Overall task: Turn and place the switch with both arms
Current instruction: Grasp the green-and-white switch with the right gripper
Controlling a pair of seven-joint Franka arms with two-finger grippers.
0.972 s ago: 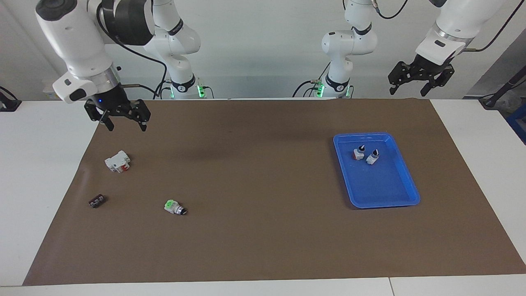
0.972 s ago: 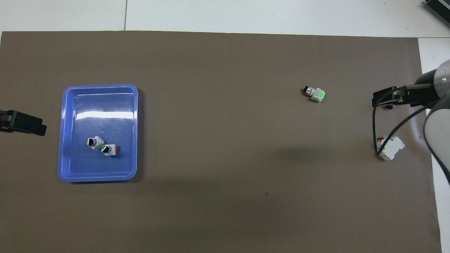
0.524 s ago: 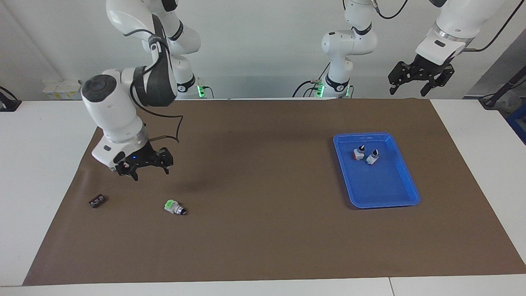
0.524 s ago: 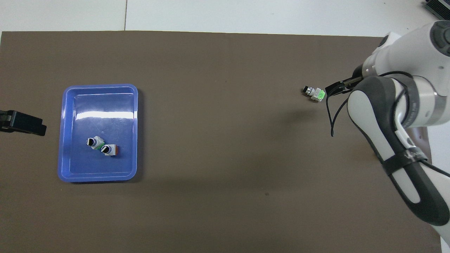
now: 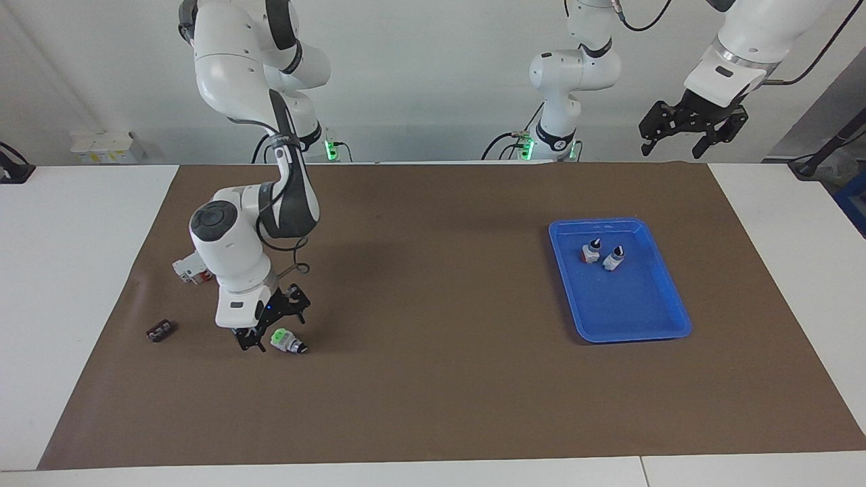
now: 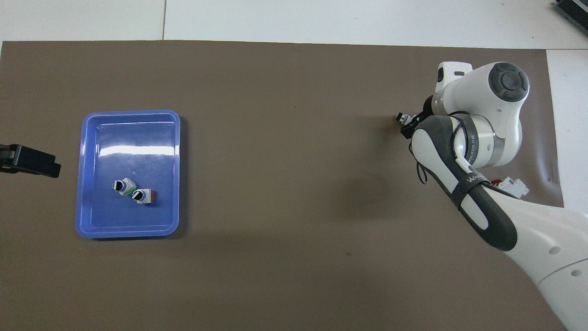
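Switch: the switch (image 5: 287, 341) lay on its side on the brown mat (image 5: 433, 379) toward the right arm's end of the bench (image 5: 67, 270), green block toward that end, black knob pointing the other way; in the overhead view only its knob end (image 6: 403, 118) showed past the arm.
Right claw: the right claw (image 5: 270, 323) was low over the switch, fingers spread to either side of the green end, not closed on it; whether they touched it could not be told.
Left claw: the left claw (image 5: 693, 125) hung open above the middle of the mat's edge at the left arm's end, waiting; its tip (image 6: 30, 161) showed at the overhead view's edge.
In the way: the right arm's wrist hid most of the switch from above.
Around: a white-and-red blocky part (image 5: 188, 267) lay nearer the robots than the switch, half hidden by the arm; a small dark part (image 5: 160, 331) lay near the mat's edge.
Tray: a blue tray (image 5: 670, 325) sat toward the left arm's end, well apart from the switch, holding a red-block switch and a green-block switch side by side.
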